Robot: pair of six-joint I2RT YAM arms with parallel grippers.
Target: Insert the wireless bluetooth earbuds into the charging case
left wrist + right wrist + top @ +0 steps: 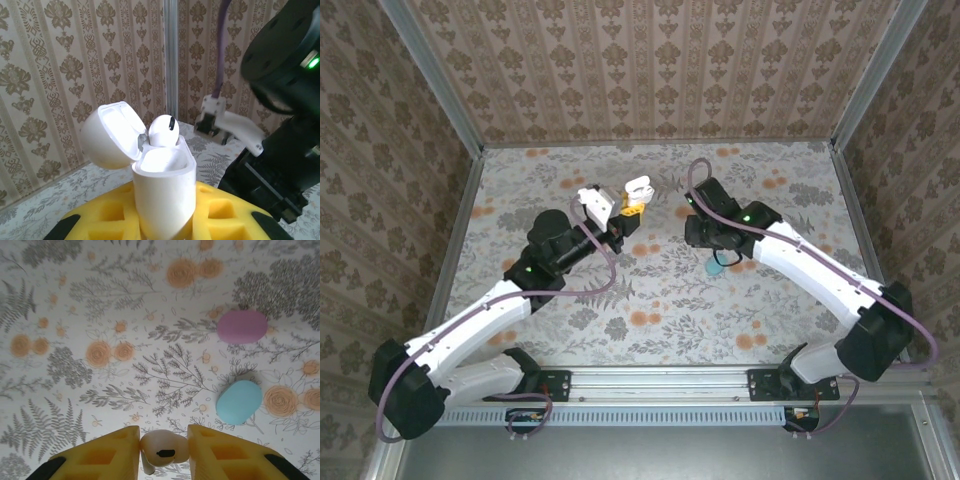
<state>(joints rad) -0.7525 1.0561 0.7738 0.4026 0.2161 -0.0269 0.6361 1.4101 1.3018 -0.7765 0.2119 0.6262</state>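
Right wrist: glossy rounded earbud [165, 449] pinched by yellow right end effector [163, 439].

Patterned walls box in a flower-print tabletop

The back wall [650, 70] and the side walls, left [380, 150] and right [910, 130], carry beige wallpaper with brown ornamental medallions set between vertical stripes. Grey metal posts [430, 75] run up the corners where the walls meet. The table [660, 320] is covered in a pale print of grey ferns and leaves dotted with orange blossoms. A slotted aluminium rail [660, 378] runs along its near edge, above a dark grey ledge [660, 450]. The light is soft and even, the shadows faint.
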